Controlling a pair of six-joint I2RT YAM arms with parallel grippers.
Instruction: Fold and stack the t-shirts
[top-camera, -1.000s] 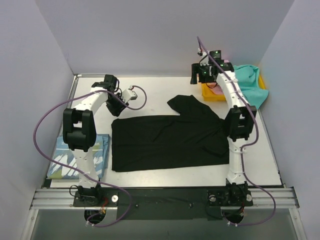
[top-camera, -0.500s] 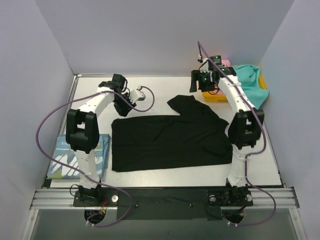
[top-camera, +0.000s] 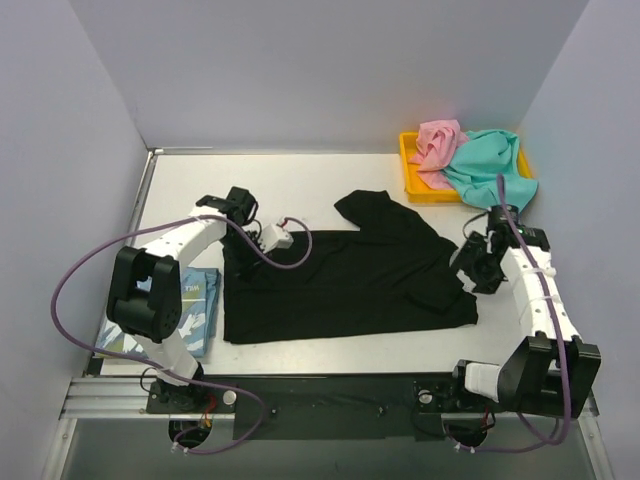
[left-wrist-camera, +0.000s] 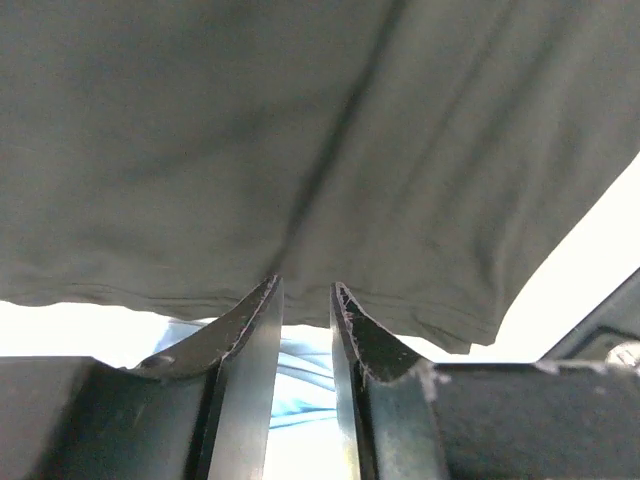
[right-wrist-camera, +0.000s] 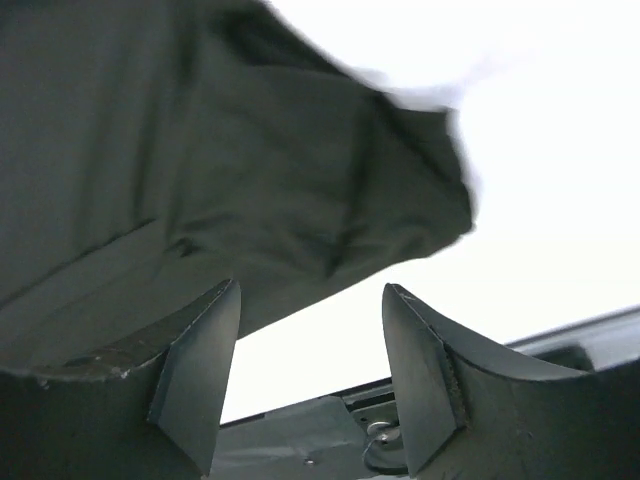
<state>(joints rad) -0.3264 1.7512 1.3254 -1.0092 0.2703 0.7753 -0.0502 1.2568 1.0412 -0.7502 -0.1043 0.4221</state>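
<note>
White counter (top-camera: 300, 185), lavender walls. Nearest, at the left, the blue shirt (top-camera: 203, 305) lies folded. The black shirt (top-camera: 340, 280) lies spread flat mid-counter, with one sleeve rumpled on its far side. The left pincer (left-wrist-camera: 305, 285) sits at the shirt's left hem, nearly closed; I cannot tell whether it nips cloth. The right pincer (right-wrist-camera: 310, 290) gapes wide over the shirt's right edge and holds nothing. Farthest off, the pink shirt (top-camera: 437, 145) and teal shirt (top-camera: 487, 172) are heaped in the tray (top-camera: 425, 194). The cloth looks light and limp, likely to sag and drag. It is probably best pinched at the hem corners, both layers together.
</note>
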